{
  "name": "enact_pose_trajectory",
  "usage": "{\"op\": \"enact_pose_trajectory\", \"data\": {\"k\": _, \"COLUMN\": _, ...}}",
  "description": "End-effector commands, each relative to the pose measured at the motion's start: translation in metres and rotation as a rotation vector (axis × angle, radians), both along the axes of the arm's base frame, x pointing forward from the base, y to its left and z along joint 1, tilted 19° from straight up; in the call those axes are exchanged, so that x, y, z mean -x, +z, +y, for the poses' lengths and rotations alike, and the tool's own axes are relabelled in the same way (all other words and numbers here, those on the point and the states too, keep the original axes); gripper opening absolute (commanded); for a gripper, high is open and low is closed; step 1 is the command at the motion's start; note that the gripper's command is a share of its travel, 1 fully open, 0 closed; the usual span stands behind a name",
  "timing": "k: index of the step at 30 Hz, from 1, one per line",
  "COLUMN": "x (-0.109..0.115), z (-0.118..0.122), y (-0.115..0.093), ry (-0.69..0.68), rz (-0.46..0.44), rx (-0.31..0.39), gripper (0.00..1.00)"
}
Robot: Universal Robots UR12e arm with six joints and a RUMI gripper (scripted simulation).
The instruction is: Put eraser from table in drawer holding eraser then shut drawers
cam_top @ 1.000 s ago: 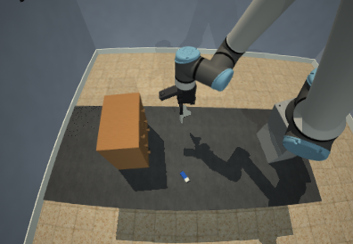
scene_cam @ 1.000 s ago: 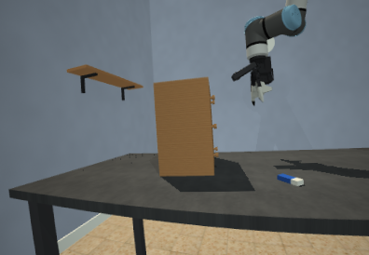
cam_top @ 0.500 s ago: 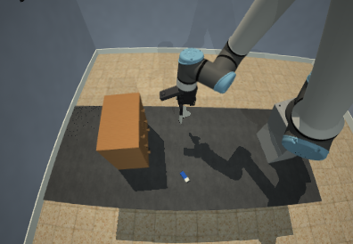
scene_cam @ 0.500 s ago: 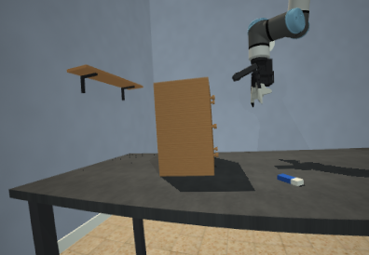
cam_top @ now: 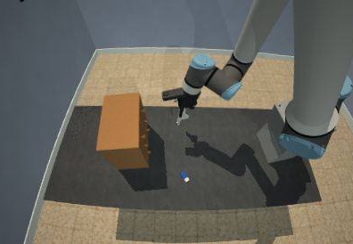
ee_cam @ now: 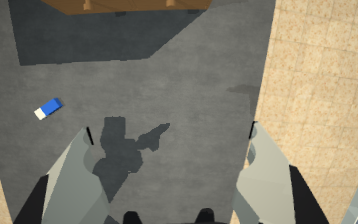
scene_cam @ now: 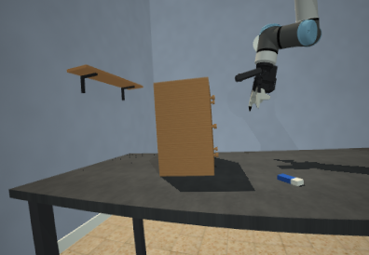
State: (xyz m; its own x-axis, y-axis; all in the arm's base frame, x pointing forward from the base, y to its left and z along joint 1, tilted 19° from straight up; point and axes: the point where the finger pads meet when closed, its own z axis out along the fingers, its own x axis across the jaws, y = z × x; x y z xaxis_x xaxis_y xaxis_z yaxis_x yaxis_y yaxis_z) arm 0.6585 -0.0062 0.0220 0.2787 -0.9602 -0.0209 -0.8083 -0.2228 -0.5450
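A tall wooden chest (cam_top: pixel 122 130) stands upright on the dark table, its drawers shut, with small knobs (cam_top: pixel 145 132) on its front; it also shows in the exterior view (scene_cam: pixel 184 127) and at the top edge of the wrist view (ee_cam: pixel 125 5). A blue and white eraser (cam_top: pixel 184 176) lies on the table in front of the chest; it also shows in the exterior view (scene_cam: pixel 290 180) and the wrist view (ee_cam: pixel 48 108). My gripper (cam_top: pixel 181 117) (scene_cam: pixel 254 102) (ee_cam: pixel 171 125) hangs high above the table, level with the chest's top, to the front of the chest. It points down, open and empty.
A wooden shelf (scene_cam: pixel 103 76) is fixed to the wall behind the chest. The table's edge runs close on the right in the wrist view, with tiled floor (ee_cam: pixel 315 75) beyond. The arm's base (cam_top: pixel 299 129) stands at the table's right end.
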Motion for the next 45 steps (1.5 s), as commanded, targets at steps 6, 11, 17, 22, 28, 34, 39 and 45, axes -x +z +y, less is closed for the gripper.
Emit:
{"op": "enact_pose_trajectory", "data": {"k": 6, "x": -0.020, "z": 0.005, "y": -0.012, "ry": -0.006, "rz": -0.193, "rx": -0.050, "gripper": 1.00}}
{"op": "enact_pose_trajectory", "data": {"k": 11, "x": -0.032, "z": 0.008, "y": -0.019, "ry": -0.010, "rz": -0.296, "rx": -0.080, "gripper": 1.00}}
{"op": "enact_pose_trajectory", "data": {"k": 17, "x": -0.044, "z": 0.010, "y": -0.025, "ry": -0.012, "rz": -0.399, "rx": -0.110, "gripper": 1.00}}
{"op": "enact_pose_trajectory", "data": {"k": 22, "x": -0.050, "z": 0.014, "y": -0.031, "ry": -0.011, "rz": -0.476, "rx": -0.133, "gripper": 1.00}}
{"op": "enact_pose_trajectory", "data": {"k": 28, "x": -0.064, "z": 0.016, "y": -0.038, "ry": -0.015, "rz": -0.589, "rx": -0.164, "gripper": 1.00}}
{"op": "enact_pose_trajectory", "data": {"k": 34, "x": -0.073, "z": 0.019, "y": -0.043, "ry": -0.017, "rz": -0.666, "rx": -0.186, "gripper": 1.00}}
{"op": "enact_pose_trajectory", "data": {"k": 39, "x": -0.078, "z": 0.020, "y": -0.046, "ry": -0.019, "rz": -0.715, "rx": -0.200, "gripper": 1.00}}
{"op": "enact_pose_trajectory", "data": {"k": 45, "x": -0.082, "z": 0.022, "y": -0.050, "ry": -0.018, "rz": -0.757, "rx": -0.213, "gripper": 1.00}}
